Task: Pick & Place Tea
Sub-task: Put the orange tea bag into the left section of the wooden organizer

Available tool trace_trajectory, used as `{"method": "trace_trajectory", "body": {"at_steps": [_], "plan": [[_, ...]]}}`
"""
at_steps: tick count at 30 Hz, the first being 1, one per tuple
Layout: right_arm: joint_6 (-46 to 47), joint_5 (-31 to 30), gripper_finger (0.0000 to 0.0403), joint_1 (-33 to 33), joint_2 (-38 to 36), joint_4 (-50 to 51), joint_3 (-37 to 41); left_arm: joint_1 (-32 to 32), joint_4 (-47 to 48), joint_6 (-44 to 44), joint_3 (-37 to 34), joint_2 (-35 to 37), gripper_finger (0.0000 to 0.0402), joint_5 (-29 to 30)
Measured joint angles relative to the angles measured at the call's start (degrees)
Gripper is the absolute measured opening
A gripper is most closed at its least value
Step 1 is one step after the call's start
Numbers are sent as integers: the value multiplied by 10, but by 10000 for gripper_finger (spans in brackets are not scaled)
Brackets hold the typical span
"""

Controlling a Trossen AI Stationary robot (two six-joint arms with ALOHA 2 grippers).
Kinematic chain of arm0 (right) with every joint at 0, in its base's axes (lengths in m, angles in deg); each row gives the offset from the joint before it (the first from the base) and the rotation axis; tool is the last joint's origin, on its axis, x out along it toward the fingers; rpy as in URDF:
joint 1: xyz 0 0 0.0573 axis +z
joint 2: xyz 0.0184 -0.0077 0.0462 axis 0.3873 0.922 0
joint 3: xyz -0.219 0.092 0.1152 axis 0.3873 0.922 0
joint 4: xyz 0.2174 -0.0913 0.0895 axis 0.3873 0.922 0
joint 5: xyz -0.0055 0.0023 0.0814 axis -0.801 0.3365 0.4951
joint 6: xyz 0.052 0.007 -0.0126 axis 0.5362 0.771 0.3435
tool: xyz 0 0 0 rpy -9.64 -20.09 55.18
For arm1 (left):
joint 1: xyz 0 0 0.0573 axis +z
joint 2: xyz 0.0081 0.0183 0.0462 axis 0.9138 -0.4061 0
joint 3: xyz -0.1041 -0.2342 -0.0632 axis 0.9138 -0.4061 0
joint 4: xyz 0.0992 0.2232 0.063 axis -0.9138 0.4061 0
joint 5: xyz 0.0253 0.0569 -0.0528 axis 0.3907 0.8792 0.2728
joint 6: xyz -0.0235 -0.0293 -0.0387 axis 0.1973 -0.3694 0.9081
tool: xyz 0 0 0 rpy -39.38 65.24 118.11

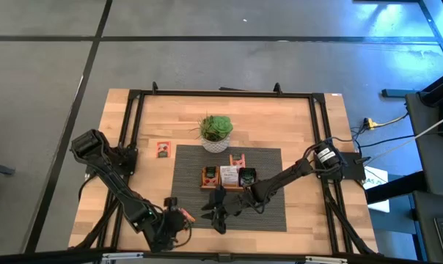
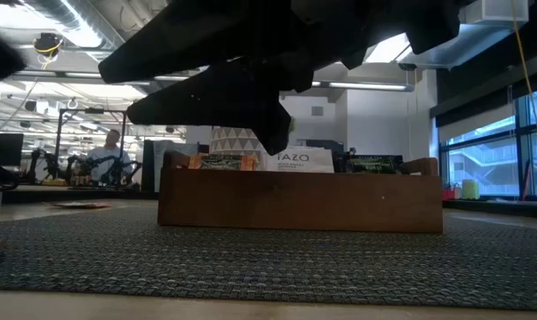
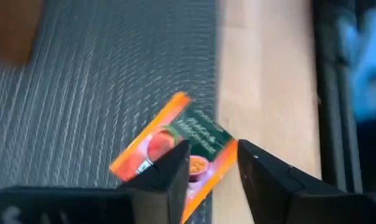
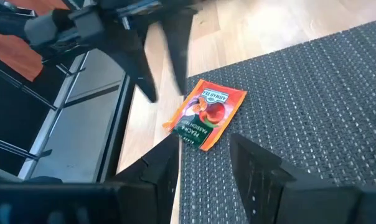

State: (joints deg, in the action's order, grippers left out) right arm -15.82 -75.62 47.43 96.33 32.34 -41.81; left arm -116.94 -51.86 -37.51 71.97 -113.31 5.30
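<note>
High view puts the left gripper (image 1: 179, 218) near the front edge of the tabletop (image 1: 155, 117), at the left front corner of the dark woven mat (image 1: 269, 209). In the left wrist view its two dark fingers (image 3: 175, 171) stand spread with a gap between them, and an orange tea sachet (image 3: 175, 149) with a dark green label and a peach picture lies flat just beyond the tips, across the mat's edge, partly on the mat and partly on the bare wood. The fingers hold nothing.

The right gripper (image 1: 219, 213) hangs over the front middle of the mat, just beside the left one. The right wrist view shows its fingers (image 4: 256, 165) parted too, empty, with the same orange sachet (image 4: 205, 113) lying on the mat's border ahead of them and the left gripper (image 4: 157, 62) poised just past it.

Behind both grippers, in the middle of the mat, sits a wooden tray (image 1: 227, 177) holding more tea sachets upright in its compartments; the low view shows white and dark packets standing above its brown wall (image 2: 300, 200). A potted green plant (image 1: 216, 130) stands just behind the tray. Another red-orange sachet (image 1: 163, 149) lies on the bare wood, left of the mat and well apart from the tray.
</note>
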Motion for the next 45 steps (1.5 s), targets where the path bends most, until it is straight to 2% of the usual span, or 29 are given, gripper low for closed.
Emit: {"method": "trace_trajectory", "body": {"at_steps": [4, 7, 14, 18, 21, 37, 42, 45], "plan": [[-2, -4, 145, 0, 0, 1, 0, 0, 0, -223, 1, 1, 130, -48], [-2, -15, 145, 0, 0, 1, 0, 5, 8, -326, 1, -2, 130, -69], [16, -41, 145, 0, 0, 1, 0, 30, 31, -402, 0, -2, 130, -68], [17, -41, 145, 0, 0, 1, 0, 45, 25, -435, -6, -2, 130, -117], [17, -45, 145, 0, 0, 1, 0, 55, 21, -439, -18, -2, 130, -139], [15, -50, 145, 0, 0, 1, 0, 65, -2, -394, -34, -24, 130, -146], [14, -50, 145, 0, 0, 2, 0, 65, -5, -334, -32, -36, 130, -148], [16, -50, 145, 0, 0, 3, 0, 64, -6, -269, -32, -37, 130, -149]]}}
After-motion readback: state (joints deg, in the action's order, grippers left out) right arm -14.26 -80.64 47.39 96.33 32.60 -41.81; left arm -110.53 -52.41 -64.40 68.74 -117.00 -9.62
